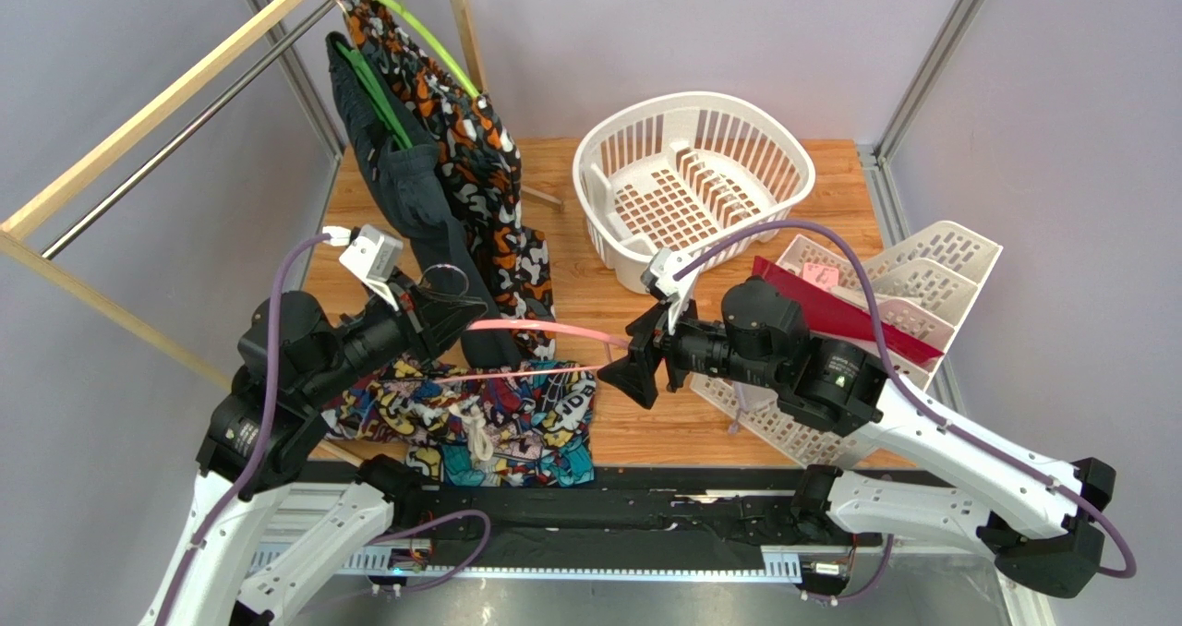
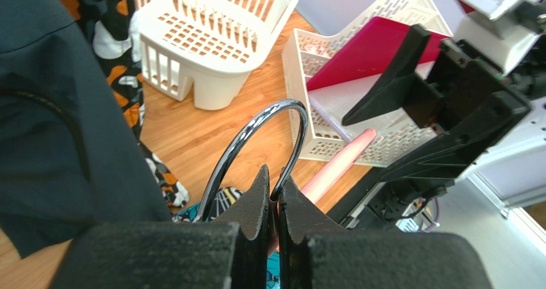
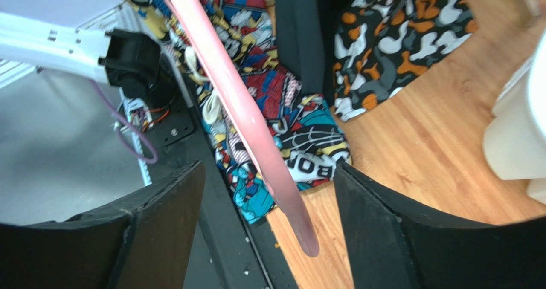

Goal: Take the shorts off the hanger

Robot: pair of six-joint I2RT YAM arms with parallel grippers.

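The multicolour printed shorts (image 1: pixel 472 425) lie bunched on the table near the front edge, and also show in the right wrist view (image 3: pixel 282 110). The pink hanger (image 1: pixel 555 333) is held level well above them. The cloth no longer hangs on its thin lower bar (image 1: pixel 520 373). My left gripper (image 1: pixel 416 315) is shut on the hanger's metal hook (image 2: pixel 256 132), with the jaws (image 2: pixel 274 180) pinching the wire. My right gripper (image 1: pixel 631 363) is open. The tip of the hanger's pink arm (image 3: pixel 256 129) lies between its fingers (image 3: pixel 269 174) without touching them.
A white laundry basket (image 1: pixel 694 169) stands at the back. A white file rack (image 1: pixel 916 273) holding a red folder (image 1: pixel 833 308) stands at the right. An orange-black-white garment (image 1: pixel 479 169) and a dark charcoal garment (image 1: pixel 403 190) hang from the rail (image 1: pixel 167 100) at the back left.
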